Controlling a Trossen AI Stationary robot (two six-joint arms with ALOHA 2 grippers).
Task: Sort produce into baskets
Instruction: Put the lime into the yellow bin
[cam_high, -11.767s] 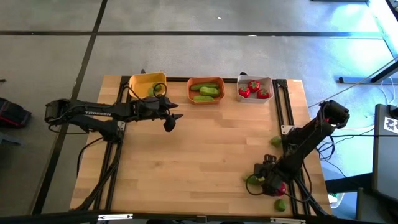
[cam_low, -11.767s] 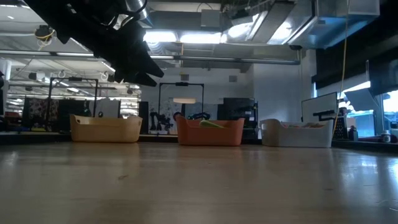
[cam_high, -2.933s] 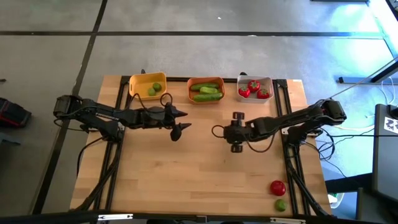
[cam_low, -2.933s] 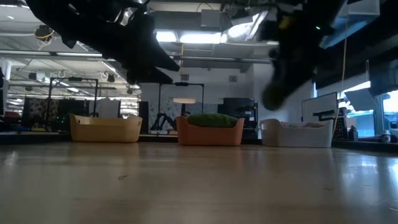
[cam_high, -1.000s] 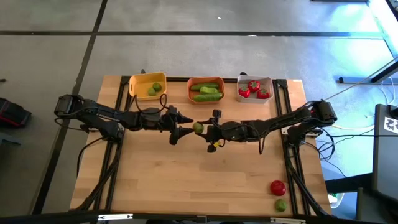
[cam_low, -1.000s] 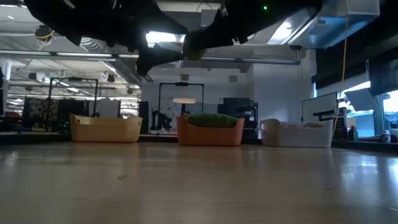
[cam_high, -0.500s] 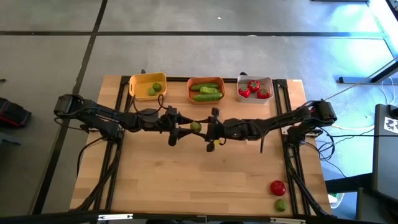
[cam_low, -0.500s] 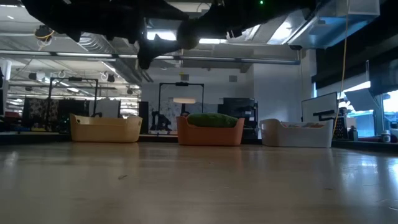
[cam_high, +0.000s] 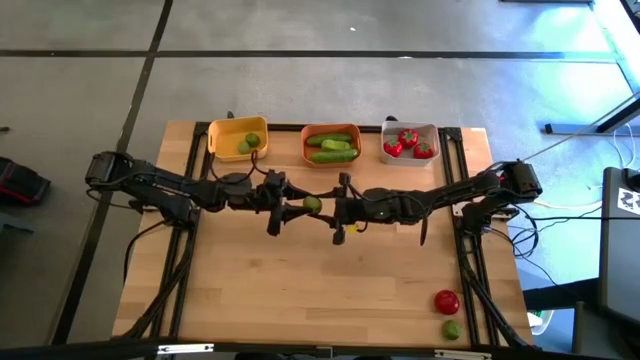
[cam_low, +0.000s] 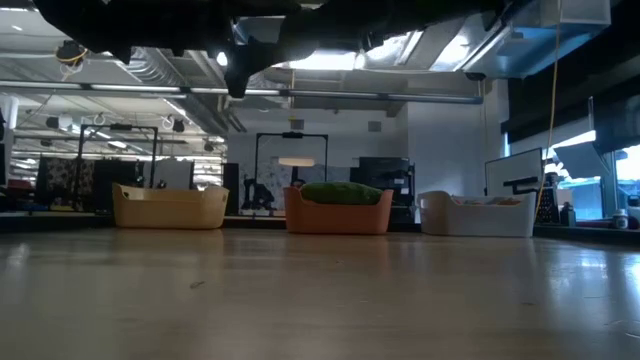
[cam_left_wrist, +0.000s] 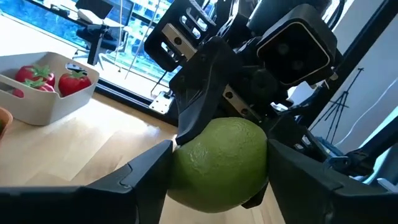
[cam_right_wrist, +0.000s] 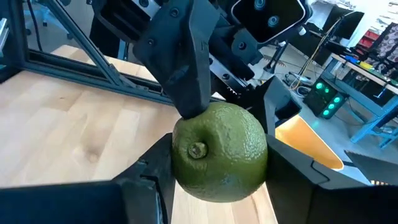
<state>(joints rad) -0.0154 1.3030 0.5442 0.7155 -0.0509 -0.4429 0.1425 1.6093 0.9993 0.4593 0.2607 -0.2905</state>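
Note:
A light-green lime (cam_high: 312, 204) hangs in the air over the middle of the table, between my two grippers. My left gripper (cam_high: 301, 205) reaches in from the table's left and my right gripper (cam_high: 323, 206) from the right; both are shut on the lime. The lime shows in the middle of the left wrist view (cam_left_wrist: 217, 162) and the right wrist view (cam_right_wrist: 219, 158). Along the far edge stand the yellow basket (cam_high: 226, 131) with limes, the orange basket (cam_high: 331, 158) with cucumbers and the white basket (cam_high: 409, 157) with tomatoes. My left gripper pinches the lime between its two fingers, on two opposite sides (cam_left_wrist: 177, 165). The fingers come level from the table's left. The lime is lifted clear of the table. My right gripper pinches the lime between its two fingers, on two opposite sides (cam_right_wrist: 180, 162), stem scar toward its camera. The fingers come level from the table's right, and one of them (cam_left_wrist: 205, 93) shows in the left wrist view on another side of the lime.
A red tomato (cam_high: 447, 301) and another lime (cam_high: 452, 328) lie near the table's near right corner. Black rails run along the table's left, right and far edges. Bare wood lies below the two arms.
My right gripper has carried the lime a little toward the table's left, still clear of the table. The lime now sits between my left gripper's fingers, where a second ago it was just off their tips.

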